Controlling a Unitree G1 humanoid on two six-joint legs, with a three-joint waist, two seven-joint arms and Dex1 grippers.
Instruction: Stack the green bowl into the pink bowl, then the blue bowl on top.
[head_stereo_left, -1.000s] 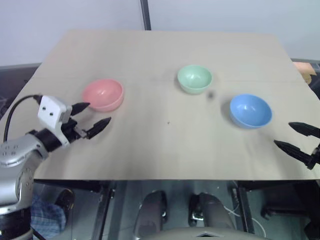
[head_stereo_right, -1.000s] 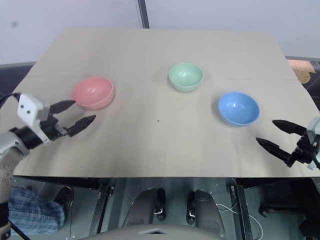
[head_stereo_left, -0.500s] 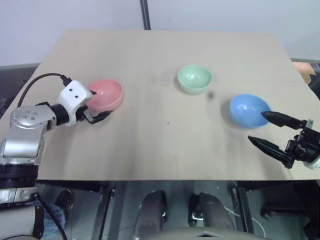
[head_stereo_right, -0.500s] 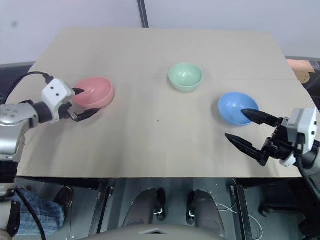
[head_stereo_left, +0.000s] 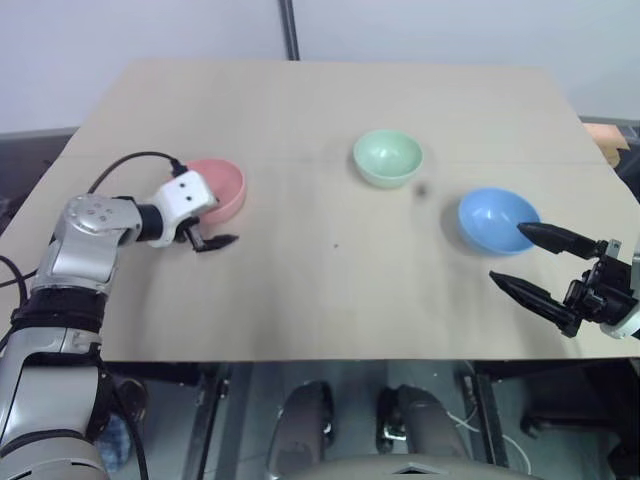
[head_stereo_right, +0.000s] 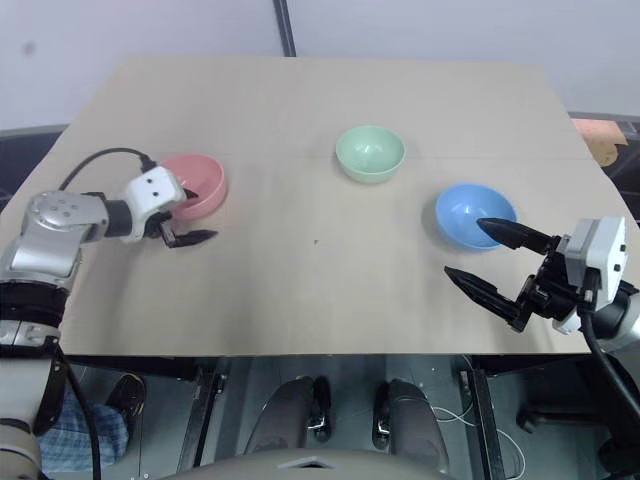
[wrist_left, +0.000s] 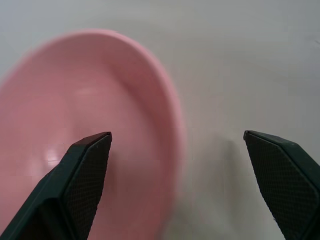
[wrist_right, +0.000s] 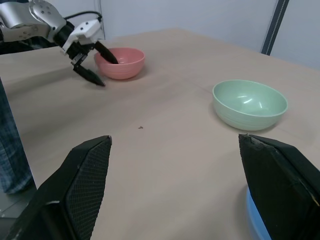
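Note:
Three bowls sit apart on the wooden table. The pink bowl is at the left, the green bowl at the middle back and the blue bowl at the right. My left gripper is open and straddles the pink bowl's near rim: in the left wrist view one finger hangs over the inside of the pink bowl, the other over the table. My right gripper is open and empty, just in front of the blue bowl, its upper finger across the near rim.
The table's front edge runs below both grippers in the eye views. A dark pole rises behind the back edge. An orange-brown object lies off the table's right side. Bare tabletop stretches between the bowls.
My left gripper has swung forward and down from above and beside the pink bowl to its rim. My right gripper came in leftward to the blue bowl, then held still.

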